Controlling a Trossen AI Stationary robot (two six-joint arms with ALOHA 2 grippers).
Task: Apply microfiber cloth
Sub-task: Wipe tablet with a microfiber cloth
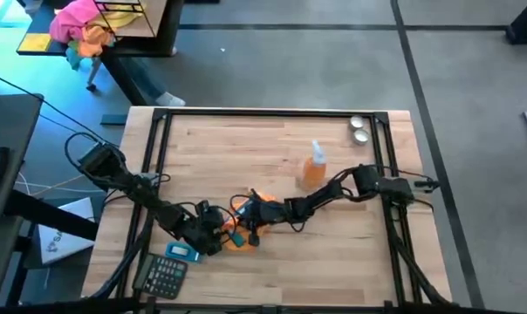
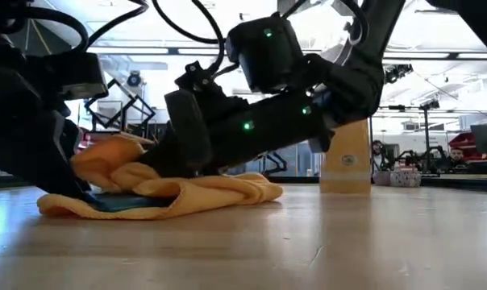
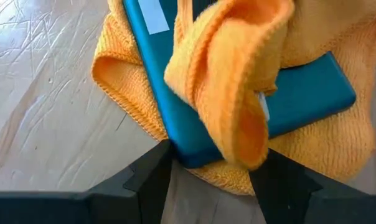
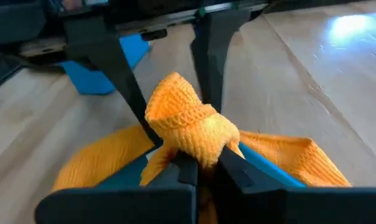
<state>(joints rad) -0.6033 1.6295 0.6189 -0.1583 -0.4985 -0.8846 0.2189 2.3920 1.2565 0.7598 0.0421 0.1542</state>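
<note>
Not much in the way of containers here: an orange spray bottle (image 1: 314, 166) with a white top stands mid-desk, and two small round metal things (image 1: 359, 130) sit near the far right corner, too small to make out.

The cloth (image 1: 243, 237) is a nubby, floppy orange knit, bunched up near the front of the wooden desk (image 1: 246, 148). It's wrapped around a flat teal slab (image 3: 238, 93), a phone by the shape, with cloth both under it and draped over it. The desk top is scratched pale planks in a black frame.

The right gripper (image 4: 197, 163) has its jaws pinching a raised fold of the cloth. The left gripper (image 3: 206, 163) sits right at the slab's edge, jaws spread on either side of it and the hanging fold.

In the low view the arms block only part of the bundle. A calculator (image 1: 161, 276) and a blue block (image 1: 182, 252) lie by the front left.
</note>
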